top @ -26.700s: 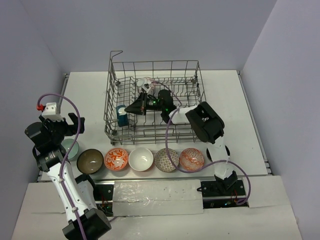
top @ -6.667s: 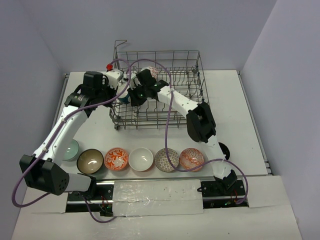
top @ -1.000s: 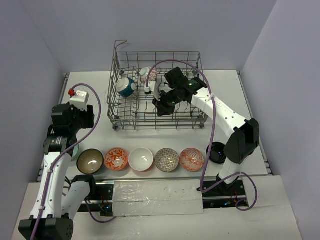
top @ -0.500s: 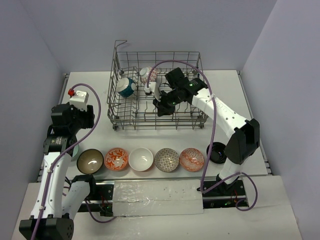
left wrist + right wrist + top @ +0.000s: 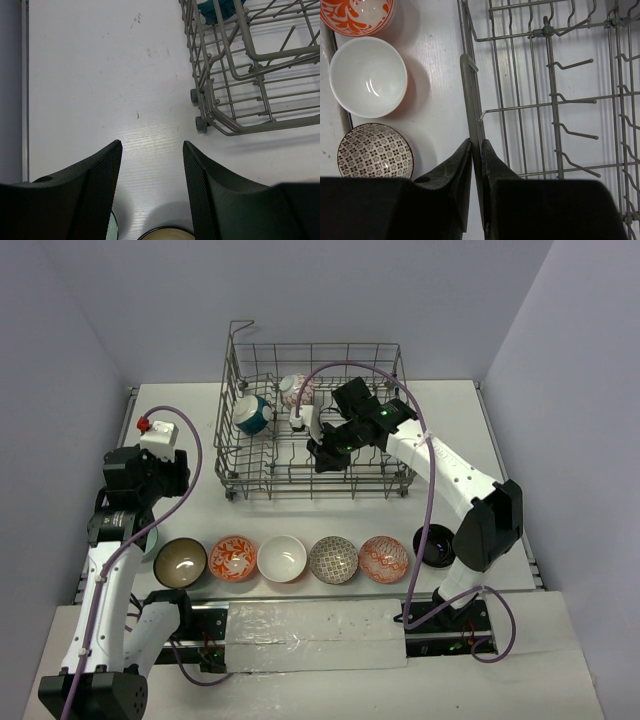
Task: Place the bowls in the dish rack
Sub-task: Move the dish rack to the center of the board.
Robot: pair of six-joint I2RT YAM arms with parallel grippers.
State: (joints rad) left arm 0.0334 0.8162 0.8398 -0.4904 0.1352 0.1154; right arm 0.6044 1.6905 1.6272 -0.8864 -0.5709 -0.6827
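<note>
The right claw [image 5: 476, 146] is clamping the near rim wire of the dish rack [image 5: 469, 85]. The left claw [image 5: 151, 150] is hovering half-open and empty. The brown bowl [image 5: 180, 562] is lying just nearward of it, in the row lining the near edge of the table [image 5: 500, 420], with bare surface around.

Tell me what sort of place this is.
Most likely a robotics lab test cell, not a real kitchen: a white table boxed in by plain lavender walls, two robot arms bolted at its near edge, and a wire dish rack behind a neat row of small bowls.
</note>
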